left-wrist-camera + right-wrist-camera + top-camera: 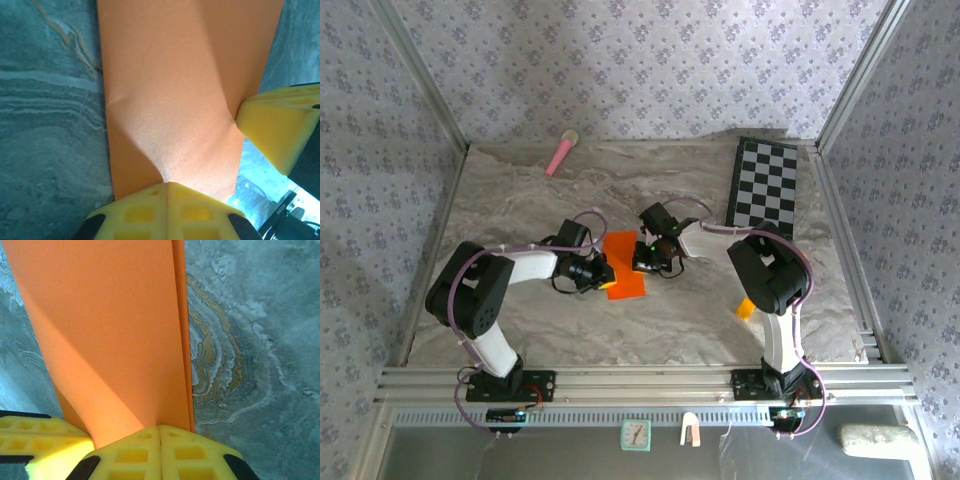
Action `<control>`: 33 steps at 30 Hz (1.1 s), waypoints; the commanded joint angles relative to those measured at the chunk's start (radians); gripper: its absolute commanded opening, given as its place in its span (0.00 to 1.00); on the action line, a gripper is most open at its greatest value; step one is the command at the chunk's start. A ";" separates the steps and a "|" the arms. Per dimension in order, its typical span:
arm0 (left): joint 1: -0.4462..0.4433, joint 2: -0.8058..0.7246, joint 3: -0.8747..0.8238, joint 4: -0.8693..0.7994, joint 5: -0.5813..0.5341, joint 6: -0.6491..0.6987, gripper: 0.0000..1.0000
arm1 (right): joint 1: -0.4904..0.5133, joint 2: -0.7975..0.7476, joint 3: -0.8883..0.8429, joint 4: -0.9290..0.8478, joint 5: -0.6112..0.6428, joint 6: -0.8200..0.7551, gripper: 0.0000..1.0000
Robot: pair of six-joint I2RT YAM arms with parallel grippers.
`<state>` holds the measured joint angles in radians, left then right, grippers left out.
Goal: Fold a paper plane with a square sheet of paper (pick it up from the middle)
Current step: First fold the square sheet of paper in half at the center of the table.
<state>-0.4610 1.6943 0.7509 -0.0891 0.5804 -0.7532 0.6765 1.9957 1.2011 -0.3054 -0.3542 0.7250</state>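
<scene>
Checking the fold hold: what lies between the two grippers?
The orange paper, pinched by the left gripper on one side and the right gripper on the other, as the top view shows.

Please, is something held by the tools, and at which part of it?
Yes. The left tool and the right tool both pinch the folded orange paper, each at an edge.

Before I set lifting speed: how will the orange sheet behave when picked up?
Probably floppy: the orange sheet bows up where the left end effector and right end effector pinch it. Likely very light, being thin. Probably creases easily, judging by the edge kink.
</scene>
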 commanded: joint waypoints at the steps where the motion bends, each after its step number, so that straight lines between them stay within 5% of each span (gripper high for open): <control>1: 0.038 -0.012 -0.053 -0.129 -0.050 0.078 0.05 | -0.011 0.155 -0.110 -0.180 0.190 0.010 0.06; 8: 0.100 -0.119 -0.065 -0.173 -0.013 0.133 0.05 | -0.008 0.156 -0.113 -0.177 0.189 0.010 0.06; 13: 0.070 -0.170 -0.059 -0.042 0.060 0.017 0.06 | -0.007 0.156 -0.110 -0.178 0.187 0.010 0.06; 20: -0.040 -0.059 0.001 -0.017 0.053 -0.044 0.06 | -0.006 0.161 -0.103 -0.180 0.185 0.009 0.06; 33: -0.032 -0.026 -0.068 -0.158 0.007 0.023 0.06 | -0.007 0.167 -0.098 -0.182 0.184 0.007 0.06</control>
<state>-0.5030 1.6638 0.7235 -0.1448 0.6121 -0.7677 0.6758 1.9953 1.1957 -0.2962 -0.3565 0.7254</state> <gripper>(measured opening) 0.056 0.060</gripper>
